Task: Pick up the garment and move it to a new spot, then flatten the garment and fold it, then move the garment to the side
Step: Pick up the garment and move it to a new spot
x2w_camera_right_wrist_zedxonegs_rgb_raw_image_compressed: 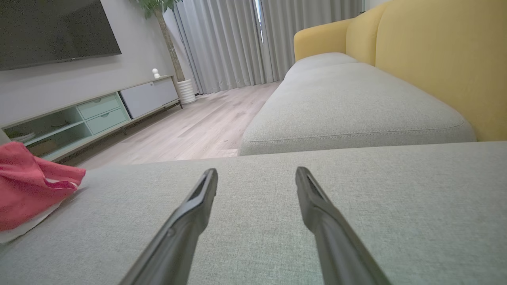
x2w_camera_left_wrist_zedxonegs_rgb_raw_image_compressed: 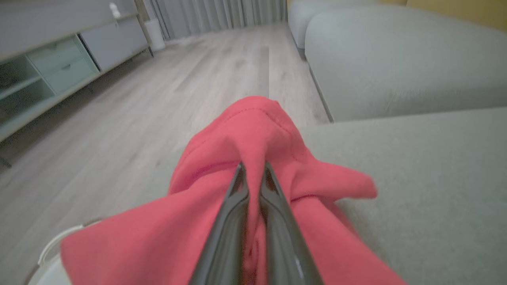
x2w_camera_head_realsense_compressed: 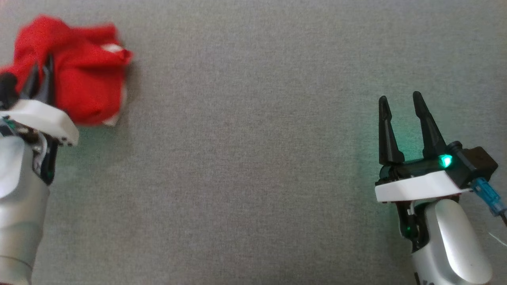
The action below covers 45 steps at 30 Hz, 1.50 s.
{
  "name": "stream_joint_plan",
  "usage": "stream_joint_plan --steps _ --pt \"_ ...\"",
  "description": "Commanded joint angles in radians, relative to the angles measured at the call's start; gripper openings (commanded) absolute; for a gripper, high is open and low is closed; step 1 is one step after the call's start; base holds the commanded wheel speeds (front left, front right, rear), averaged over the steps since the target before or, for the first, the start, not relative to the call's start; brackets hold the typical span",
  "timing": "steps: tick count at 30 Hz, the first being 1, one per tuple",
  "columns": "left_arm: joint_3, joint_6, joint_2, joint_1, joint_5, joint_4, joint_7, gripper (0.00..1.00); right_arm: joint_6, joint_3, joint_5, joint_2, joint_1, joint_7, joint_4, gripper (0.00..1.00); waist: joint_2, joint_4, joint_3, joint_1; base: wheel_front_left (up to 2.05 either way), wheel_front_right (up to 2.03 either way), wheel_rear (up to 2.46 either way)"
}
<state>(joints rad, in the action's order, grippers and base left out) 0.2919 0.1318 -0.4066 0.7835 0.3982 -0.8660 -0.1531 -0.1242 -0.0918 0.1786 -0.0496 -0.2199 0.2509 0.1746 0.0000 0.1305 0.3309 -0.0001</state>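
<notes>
Garment (x2w_camera_head_realsense_compressed: 83,75) is in your left gripper (x2w_camera_left_wrist_zedxonegs_rgb_raw_image_compressed: 253,166): the two dark fingers are clenched on a raised fold of the red cloth. Your left wrist view shows the fabric pinched thin between them and bulging above the tips. The rest bunches round the fingers in a crumpled heap, with bits of white showing at its edge. You'll find it at the far left of the grey seat (x2w_camera_head_realsense_compressed: 253,166) in the head view. In the right wrist view its lower edge lies on the cushion.

Your right gripper (x2w_camera_head_realsense_compressed: 400,97) is released, its fingers spread wide with nothing between them. It sits over bare seat at the lower right, well apart from the garment, and a green light (x2w_camera_head_realsense_compressed: 446,160) glows on its body.

Beyond the seat you can see a second grey cushion (x2w_camera_right_wrist_zedxonegs_rgb_raw_image_compressed: 348,99), a yellow backrest (x2w_camera_right_wrist_zedxonegs_rgb_raw_image_compressed: 435,59), pale wood floor (x2w_camera_left_wrist_zedxonegs_rgb_raw_image_compressed: 178,79), a low cabinet (x2w_camera_right_wrist_zedxonegs_rgb_raw_image_compressed: 99,111), grey curtains (x2w_camera_right_wrist_zedxonegs_rgb_raw_image_compressed: 229,39) and a dark screen (x2w_camera_right_wrist_zedxonegs_rgb_raw_image_compressed: 51,27) on the wall.
</notes>
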Motion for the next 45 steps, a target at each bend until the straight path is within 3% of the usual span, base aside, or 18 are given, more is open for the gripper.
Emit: stream_joint_plan --steps 1,10,19,24,28,29,30,32,37,45 --pt "-0.033 -0.008 -0.064 0.061 -0.015 0.044 -0.051 0.00 -0.007 -0.028 0.010 -0.001 -0.017 0.011 -0.027 1.00 0.0000 -0.004 -0.020 0.0001 0.00 0.00 0.00" --pt "0.009 -0.011 -0.057 0.020 -0.083 0.323 -0.104 0.00 -0.007 -0.044 0.049 -0.001 0.002 0.011 -0.012 1.00 0.0000 -0.028 -0.106 0.0001 0.00 0.00 0.00" --pt "0.121 -0.009 -0.031 -0.049 -0.103 0.572 0.088 0.00 -0.007 -0.068 0.090 -0.001 0.003 0.011 -0.014 1.00 0.0000 -0.100 -0.134 0.0001 0.00 0.00 0.00" --pt "0.186 -0.007 -0.013 -0.058 -0.097 0.667 0.198 0.00 -0.007 -0.093 0.115 -0.001 -0.015 0.011 -0.022 1.00 0.0000 -0.187 -0.113 0.0001 0.00 0.00 0.00" --pt "0.243 -0.005 0.026 -0.029 -0.087 0.669 0.253 0.00 -0.007 -0.115 0.138 -0.001 -0.038 0.011 -0.032 1.00 0.0000 -0.267 -0.084 0.0001 0.00 0.00 0.00" --pt "0.254 -0.004 0.038 -0.014 -0.087 0.655 0.253 0.86 -0.007 -0.119 0.144 -0.001 -0.043 0.011 -0.034 1.00 0.0000 -0.284 -0.077 0.0001 0.00 0.00 0.00" --pt "0.264 -0.004 0.049 0.002 -0.091 0.635 0.247 1.00 -0.007 -0.124 0.150 -0.001 -0.047 0.011 -0.036 1.00 0.0000 -0.302 -0.071 0.0001 0.00 0.00 0.00" --pt "0.278 -0.004 0.063 0.034 -0.107 0.583 0.227 1.00 -0.007 -0.133 0.160 -0.001 -0.054 0.011 -0.037 1.00 0.0000 -0.330 -0.063 0.0001 0.00 0.00 0.00" --pt "0.250 -0.054 0.089 0.074 -0.123 0.473 0.117 1.00 -0.007 -0.131 0.172 -0.001 -0.053 0.011 -0.043 1.00 0.0000 -0.349 -0.060 0.0001 0.00 0.00 0.00" --pt "0.175 -0.107 0.072 -0.049 -0.061 0.434 -0.042 1.00 -0.007 -0.082 0.134 -0.001 -0.015 0.011 -0.030 1.00 0.0000 -0.241 -0.107 0.0001 0.00 0.00 0.00"
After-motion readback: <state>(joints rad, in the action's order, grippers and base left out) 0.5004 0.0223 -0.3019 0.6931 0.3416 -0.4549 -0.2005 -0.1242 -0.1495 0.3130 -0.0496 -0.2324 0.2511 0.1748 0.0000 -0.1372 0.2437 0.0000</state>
